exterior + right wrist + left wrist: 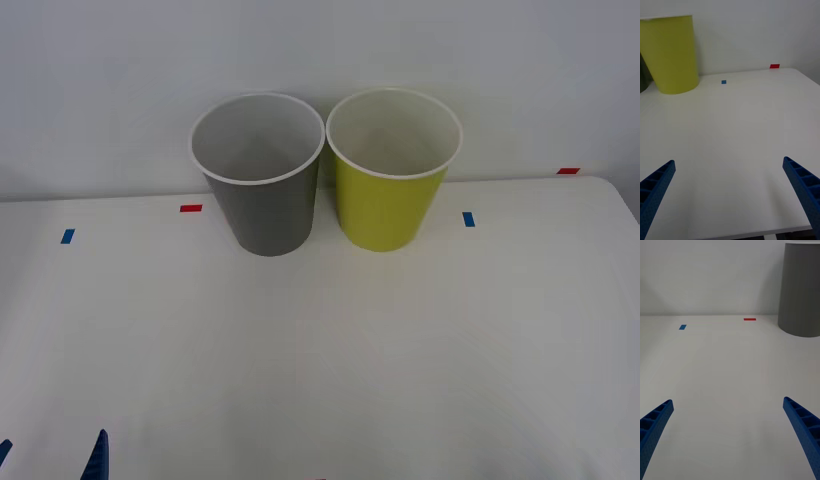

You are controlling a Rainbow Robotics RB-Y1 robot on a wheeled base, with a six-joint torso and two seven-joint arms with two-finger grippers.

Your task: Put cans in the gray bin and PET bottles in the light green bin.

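The gray bin (265, 215) and the light green bin (388, 215) stand upright side by side at the back middle of the white table, gray on the left. What shows of their white insides is bare. My left gripper (52, 455) is open low at the near left edge, its blue fingers spread over bare table, with the gray bin (801, 292) far ahead. My right gripper (728, 161) is also open over bare table near the front edge, well short of the light green bin (672, 56). No cans or PET bottles are in view.
Small tape marks lie on the table: a red mark (190, 208) and a blue mark (67, 236) left of the bins, a blue mark (468, 218) and a red mark (568, 171) to the right. A white wall rises behind. The table's right corner (615, 185) rounds off.
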